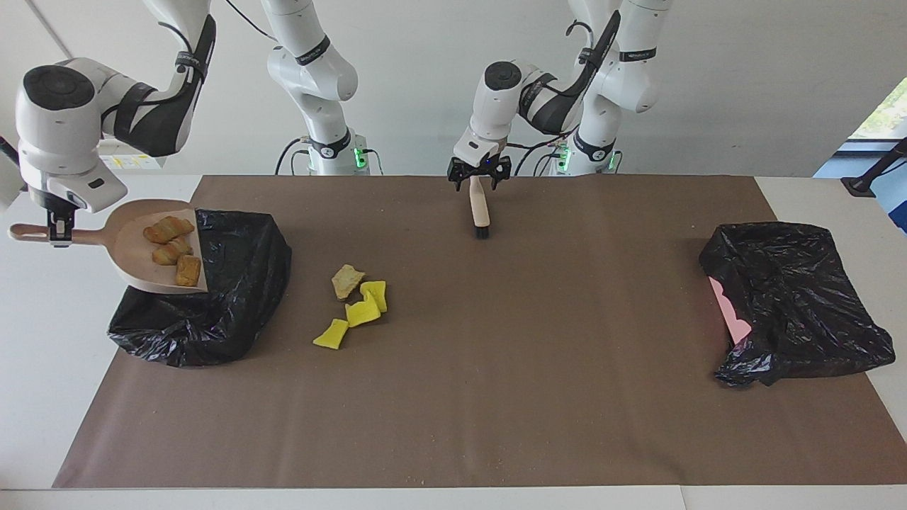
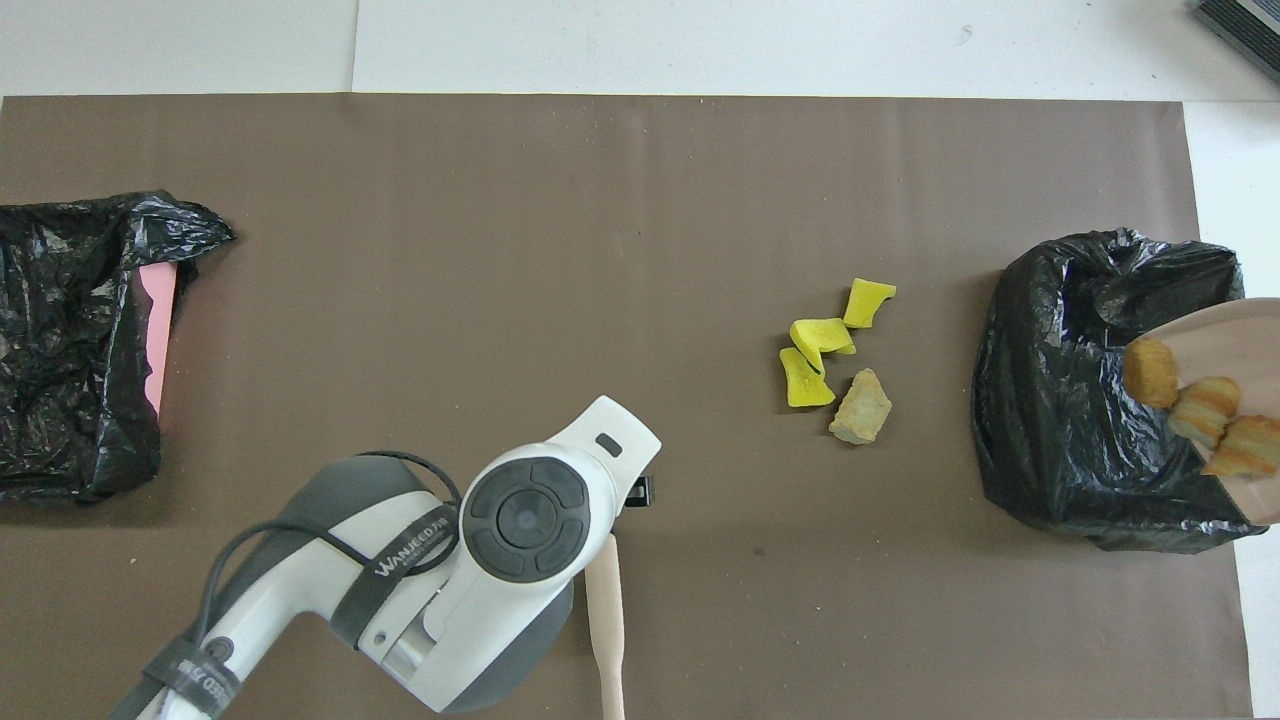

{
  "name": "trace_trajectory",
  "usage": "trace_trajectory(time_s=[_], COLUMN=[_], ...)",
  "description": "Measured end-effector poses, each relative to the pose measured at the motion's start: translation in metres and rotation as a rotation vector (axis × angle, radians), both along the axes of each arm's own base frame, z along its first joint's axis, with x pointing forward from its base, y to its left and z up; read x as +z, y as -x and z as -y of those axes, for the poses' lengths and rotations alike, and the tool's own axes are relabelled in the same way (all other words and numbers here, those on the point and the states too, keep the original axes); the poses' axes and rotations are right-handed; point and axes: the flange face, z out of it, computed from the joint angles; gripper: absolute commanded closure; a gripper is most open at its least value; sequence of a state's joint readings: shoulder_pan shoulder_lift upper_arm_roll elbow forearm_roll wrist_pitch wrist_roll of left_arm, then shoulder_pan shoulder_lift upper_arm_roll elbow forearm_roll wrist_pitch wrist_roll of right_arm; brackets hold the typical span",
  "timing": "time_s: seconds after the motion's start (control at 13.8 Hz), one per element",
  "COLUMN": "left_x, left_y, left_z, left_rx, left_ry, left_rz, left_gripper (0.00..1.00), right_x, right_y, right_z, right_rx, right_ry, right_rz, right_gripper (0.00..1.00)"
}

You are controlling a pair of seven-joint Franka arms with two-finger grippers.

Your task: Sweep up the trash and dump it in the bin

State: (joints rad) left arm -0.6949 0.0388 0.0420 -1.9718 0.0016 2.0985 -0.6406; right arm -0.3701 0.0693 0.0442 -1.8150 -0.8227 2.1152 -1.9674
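Two Franka arms work over a brown paper mat (image 1: 496, 397) laid on a white table (image 1: 42, 340). The right gripper (image 1: 59, 234), raised past the mat's edge at the right arm's end, is closed on the handle of a pale dustpan (image 1: 142, 273), whose blade hangs over a black-lined bin (image 1: 234, 312) standing at that end of the mat. Three golden-brown bread chunks (image 1: 172, 249) lie on the dustpan, near its lip. More trash rests on the mat beside that bin, toward the mat's middle: one pale bread chunk (image 1: 347, 281) and three yellow sponge scraps (image 1: 361, 312), clustered and partly touching. The left gripper (image 1: 479, 178) hovers over the mat's edge nearest the robots, its fingers spread wide well above the handle tip of a beige-handled brush (image 1: 479, 205), not touching it. The brush lies on the mat, bristles pointing away from the robots. A second black-lined bin (image 1: 793, 297), with a pink edge showing, sits at the left arm's end of the mat.
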Motion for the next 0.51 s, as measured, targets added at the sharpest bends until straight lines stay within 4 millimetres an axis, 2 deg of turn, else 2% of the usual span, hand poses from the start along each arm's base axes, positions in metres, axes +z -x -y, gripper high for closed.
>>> trace_trajectory(time_s=[0.14, 0.22, 0.36, 0.51], left_x=[0.040, 0.061, 0.105, 0.141], left_y=[-0.038, -0.051, -0.070, -0.081], left_z=[-0.042, -0.063, -0.106, -0.148], left_rx=[-0.027, -0.046, -0.074, -0.084], left_ry=[-0.009, -0.018, -0.021, -0.021], left_rz=[0.008, 0.003, 0.017, 0.041], left_gripper=[0.00, 0.00, 0.00, 0.00], right_x=[0.000, 0.000, 0.001, 0.013], right_y=[0.000, 0.000, 0.002, 0.004], right_z=[-0.005, -0.005, -0.005, -0.005], right_rx=[-0.009, -0.015, -0.021, -0.024], right_ry=[0.015, 0.019, 0.025, 0.048], right_rz=[-0.003, -0.002, 0.000, 0.019], right_gripper=[1.00, 1.00, 1.00, 1.00])
